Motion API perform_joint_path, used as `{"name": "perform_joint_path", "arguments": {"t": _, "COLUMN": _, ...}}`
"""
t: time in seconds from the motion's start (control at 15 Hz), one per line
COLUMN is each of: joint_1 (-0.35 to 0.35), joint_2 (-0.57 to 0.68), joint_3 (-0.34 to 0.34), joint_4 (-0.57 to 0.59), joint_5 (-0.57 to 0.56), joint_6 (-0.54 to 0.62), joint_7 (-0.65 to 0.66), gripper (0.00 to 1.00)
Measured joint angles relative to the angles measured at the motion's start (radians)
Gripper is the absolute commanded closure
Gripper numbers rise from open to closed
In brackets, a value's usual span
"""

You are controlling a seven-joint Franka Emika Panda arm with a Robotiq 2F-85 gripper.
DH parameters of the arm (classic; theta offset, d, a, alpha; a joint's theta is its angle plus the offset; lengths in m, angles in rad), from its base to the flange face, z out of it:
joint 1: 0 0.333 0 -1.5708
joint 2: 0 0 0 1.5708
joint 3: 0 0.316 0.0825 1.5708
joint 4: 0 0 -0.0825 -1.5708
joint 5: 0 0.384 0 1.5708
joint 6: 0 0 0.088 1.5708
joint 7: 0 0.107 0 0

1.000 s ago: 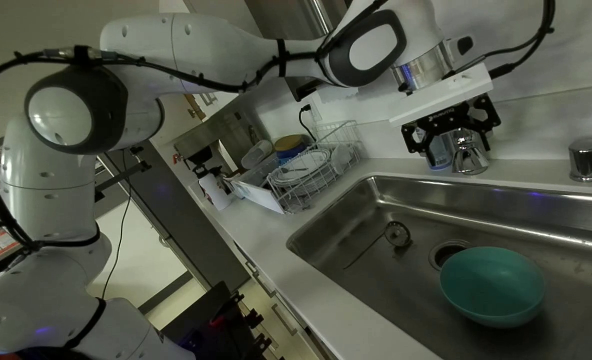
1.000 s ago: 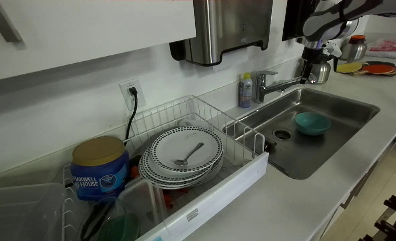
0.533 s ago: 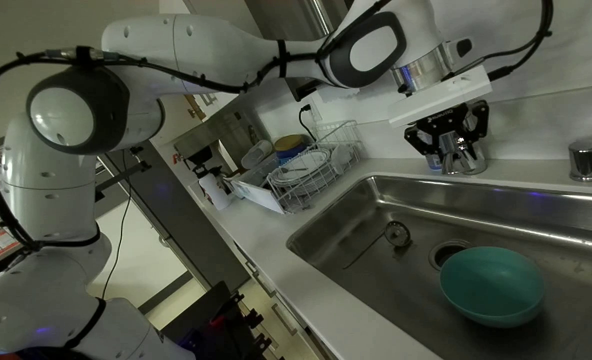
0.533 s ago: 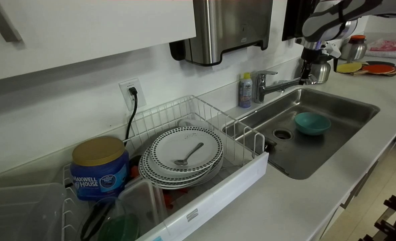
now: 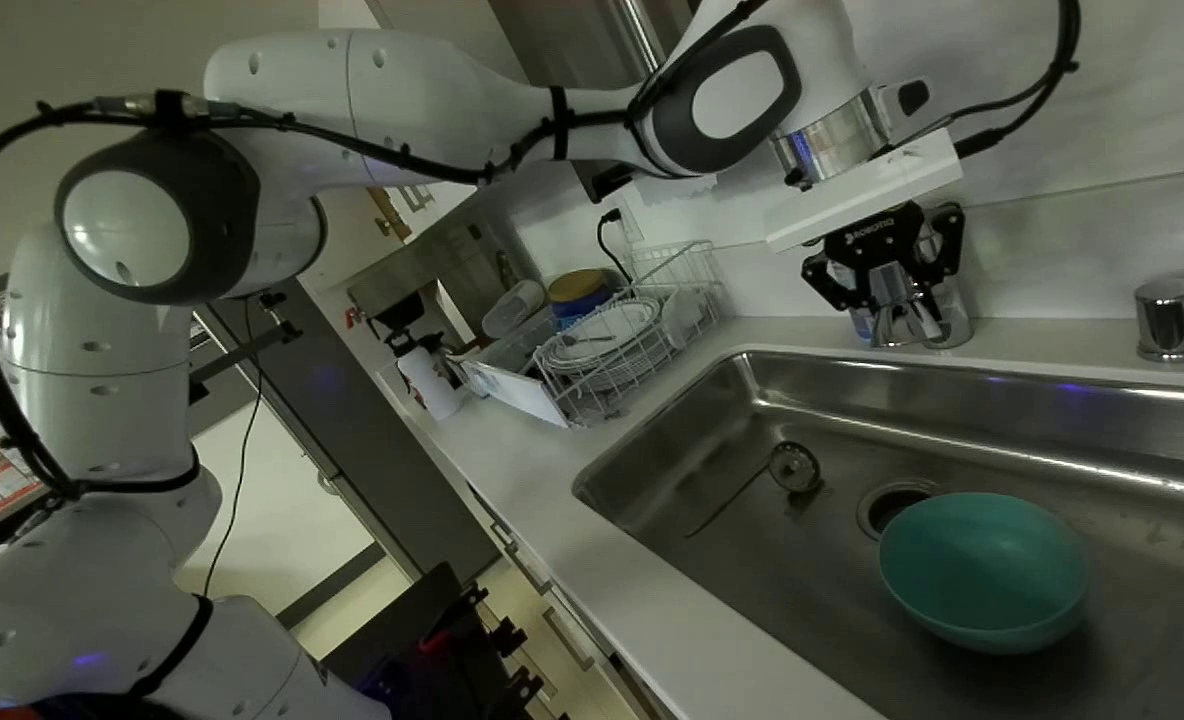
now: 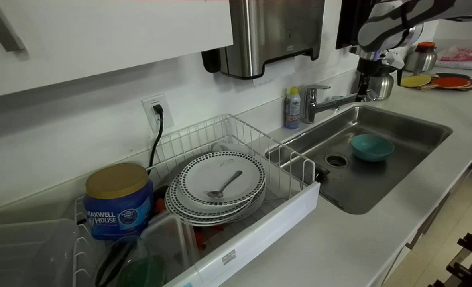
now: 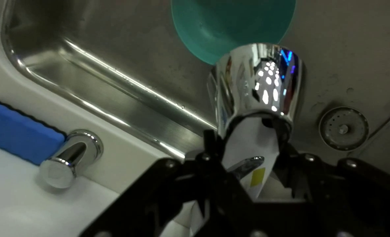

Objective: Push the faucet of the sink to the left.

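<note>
Pale countertop (image 6: 319, 235) frames the sink (image 5: 1042, 415); by its back rim my gripper (image 7: 249, 144) clasps the faucet (image 6: 310, 105); hold made, most of the leftward swing, I judge, remains.

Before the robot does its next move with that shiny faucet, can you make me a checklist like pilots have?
1. End effector at the spout: ok; in the wrist view its fingers sit on both sides of it.
2. Grip tight: cannot tell; it looks closed on the faucet, but how hard it squeezes doesn't show.
3. Sink empty: not ok; the teal bowl is in it, though it lies low, so the spout will probably pass above it.
4. Water off: ok; no stream shows.
5. Yellow-capped can apart from the faucet: cannot tell; in an exterior view it stands close beside the upright body.
</note>
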Motion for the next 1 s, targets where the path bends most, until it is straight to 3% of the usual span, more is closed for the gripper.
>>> {"name": "perform_joint_path", "arguments": {"t": 0.87, "joint_1": 0.068, "joint_2": -0.086, "joint_3": 0.016, "joint_4": -0.135, "joint_5": -0.109, "joint_6": 0.013, "joint_7": 0.319, "gripper": 0.82}}
{"name": "perform_joint_path", "arguments": {"t": 0.93, "joint_1": 0.074, "joint_2": -0.091, "joint_3": 0.017, "joint_4": -0.145, "joint_5": -0.121, "joint_6": 0.017, "joint_7": 0.347, "gripper": 0.57}}
{"name": "perform_joint_path", "arguments": {"t": 1.0, "joint_1": 0.081, "joint_2": -0.097, "joint_3": 0.017, "joint_4": -0.154, "joint_5": -0.133, "joint_6": 0.019, "joint_7": 0.372, "gripper": 0.57}}
